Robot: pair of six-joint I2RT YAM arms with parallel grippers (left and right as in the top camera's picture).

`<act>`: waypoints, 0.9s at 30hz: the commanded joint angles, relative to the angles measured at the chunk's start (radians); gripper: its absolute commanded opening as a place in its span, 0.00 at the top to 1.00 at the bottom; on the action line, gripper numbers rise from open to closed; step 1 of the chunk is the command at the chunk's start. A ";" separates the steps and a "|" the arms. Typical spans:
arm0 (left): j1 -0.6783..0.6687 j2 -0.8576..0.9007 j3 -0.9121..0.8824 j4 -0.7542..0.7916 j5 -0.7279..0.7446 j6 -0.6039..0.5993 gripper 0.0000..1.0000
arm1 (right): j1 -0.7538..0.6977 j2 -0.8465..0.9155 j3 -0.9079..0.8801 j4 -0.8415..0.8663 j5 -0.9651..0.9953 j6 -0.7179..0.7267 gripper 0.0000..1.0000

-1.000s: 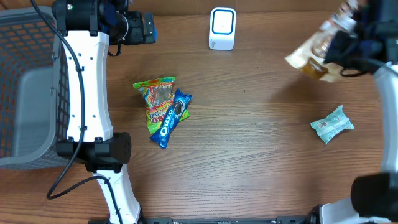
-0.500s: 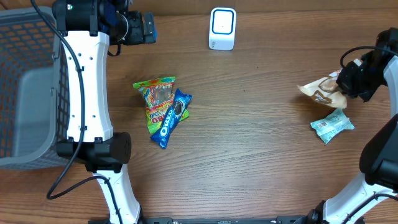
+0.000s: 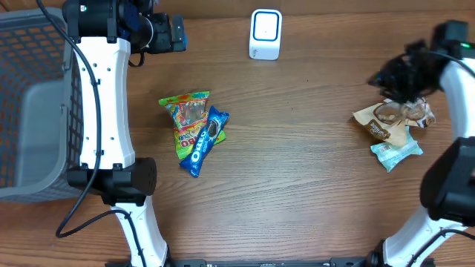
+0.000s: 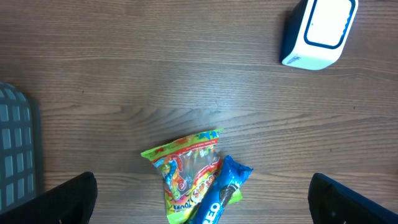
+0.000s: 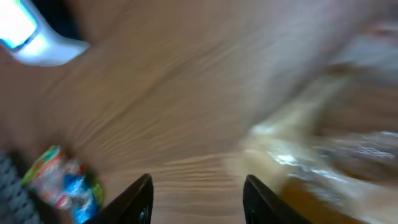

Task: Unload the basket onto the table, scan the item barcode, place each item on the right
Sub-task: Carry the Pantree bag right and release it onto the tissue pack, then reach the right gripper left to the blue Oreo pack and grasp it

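The white-and-blue barcode scanner (image 3: 266, 33) stands at the table's far edge, also visible in the left wrist view as the scanner (image 4: 318, 31). A tan snack bag (image 3: 390, 119) lies flat at the right, touching a teal packet (image 3: 397, 150). My right gripper (image 3: 393, 78) hovers just beyond the bag, open, nothing between its fingers (image 5: 140, 199); its blurred view shows the tan bag (image 5: 323, 162) to the right. A gummy bag (image 3: 189, 119) and a blue Oreo pack (image 3: 204, 141) lie overlapped left of centre. My left gripper (image 3: 174, 33) is open, high above them.
A grey wire basket (image 3: 30, 96) fills the left edge, its corner showing in the left wrist view (image 4: 15, 149). The left arm's white links run down the table's left side. Bare wood lies between the Oreo pack and the tan bag.
My right gripper brought the tan bag down from the upper right to the table beside the teal packet, opened and let it go. The left arm has not moved.
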 commanded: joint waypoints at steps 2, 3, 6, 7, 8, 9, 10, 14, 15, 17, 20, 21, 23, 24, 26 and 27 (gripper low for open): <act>0.004 0.010 0.005 0.001 -0.003 -0.003 0.00 | 0.243 -0.016 0.027 0.061 -0.045 0.107 0.53; 0.004 0.010 0.005 0.001 -0.003 -0.003 0.01 | 0.298 -0.016 0.027 0.073 0.000 0.142 0.53; 0.004 0.010 0.005 0.001 -0.003 -0.003 0.00 | 0.443 -0.016 0.026 0.098 0.137 0.223 0.51; 0.004 0.010 0.005 0.001 -0.003 -0.003 0.00 | 0.491 -0.016 0.024 0.109 0.179 0.257 0.51; 0.004 0.010 0.005 0.001 -0.003 -0.003 0.00 | 0.539 -0.016 0.018 0.128 0.213 0.288 0.50; 0.004 0.010 0.005 0.001 -0.003 -0.003 0.00 | 0.584 -0.016 0.011 0.150 0.237 0.317 0.49; 0.004 0.010 0.005 0.001 -0.003 -0.003 0.00 | 0.628 -0.014 0.005 0.173 0.265 0.349 0.48; 0.004 0.010 0.005 0.001 -0.003 -0.003 0.00 | 0.766 0.016 -0.002 0.257 0.338 0.429 0.43; 0.004 0.010 0.005 0.001 -0.003 -0.003 0.00 | 0.798 0.032 -0.002 0.281 0.354 0.447 0.42; 0.004 0.010 0.006 0.001 -0.003 -0.003 0.00 | 0.851 0.064 -0.002 0.325 0.382 0.481 0.41; 0.004 0.010 0.005 0.001 -0.003 -0.003 0.00 | 0.913 0.122 -0.002 0.385 0.388 0.529 0.41; 0.004 0.010 0.006 0.001 -0.003 -0.003 0.00 | 0.928 0.134 -0.002 0.396 0.387 0.535 0.41; 0.004 0.010 0.006 0.001 -0.003 -0.003 0.00 | 0.955 0.158 -0.002 0.409 0.389 0.550 0.41; 0.004 0.010 0.005 0.001 -0.003 -0.003 0.00 | 0.969 0.167 -0.002 0.415 0.389 0.550 0.41; 0.004 0.010 0.005 0.001 -0.003 -0.003 0.00 | 1.000 0.192 -0.002 0.428 0.389 0.554 0.42; 0.004 0.010 0.005 0.001 -0.003 -0.003 0.00 | 1.009 0.201 -0.002 0.431 0.388 0.561 0.42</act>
